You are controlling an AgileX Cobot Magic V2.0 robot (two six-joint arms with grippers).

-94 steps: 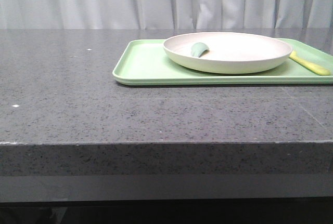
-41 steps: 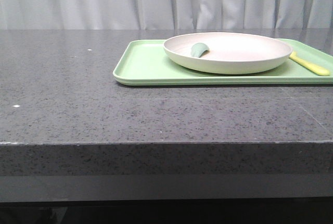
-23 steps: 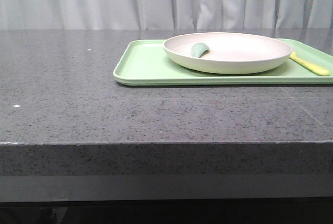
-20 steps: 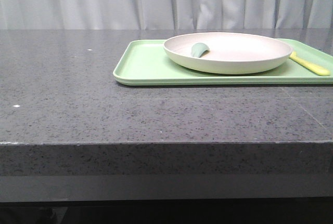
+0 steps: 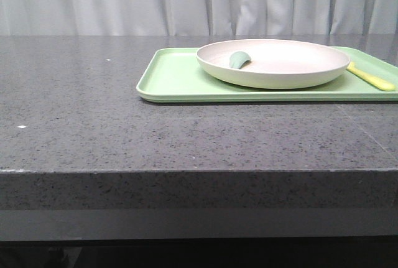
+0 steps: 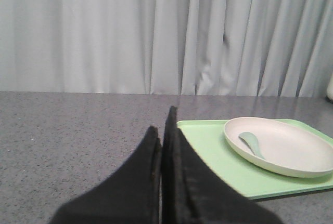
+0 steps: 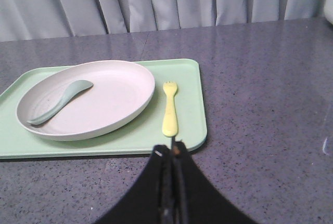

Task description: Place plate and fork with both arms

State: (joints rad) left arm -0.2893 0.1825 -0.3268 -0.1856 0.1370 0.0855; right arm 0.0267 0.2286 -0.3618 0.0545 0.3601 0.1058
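The cream plate (image 5: 273,63) (image 6: 283,146) (image 7: 86,99) rests on a light-green tray (image 5: 174,78) (image 6: 208,141) (image 7: 187,104). A grey-green rounded utensil (image 5: 238,59) (image 7: 60,102) lies in the plate. The pale yellow fork (image 5: 370,76) (image 7: 170,107) lies on the tray beside the plate, on its right side. My left gripper (image 6: 162,125) is shut, empty, short of the tray's left edge. My right gripper (image 7: 171,152) is shut, empty, just before the tray's near edge, in line with the fork handle. Neither gripper shows in the front view.
The tray sits at the back right of a dark grey speckled counter (image 5: 93,119). Grey curtains (image 5: 124,0) hang behind. The counter's front edge (image 5: 186,170) runs across the front view.
The front view has shifted very slightly; plate, tray and fork lie as before. No arm has entered the front view.
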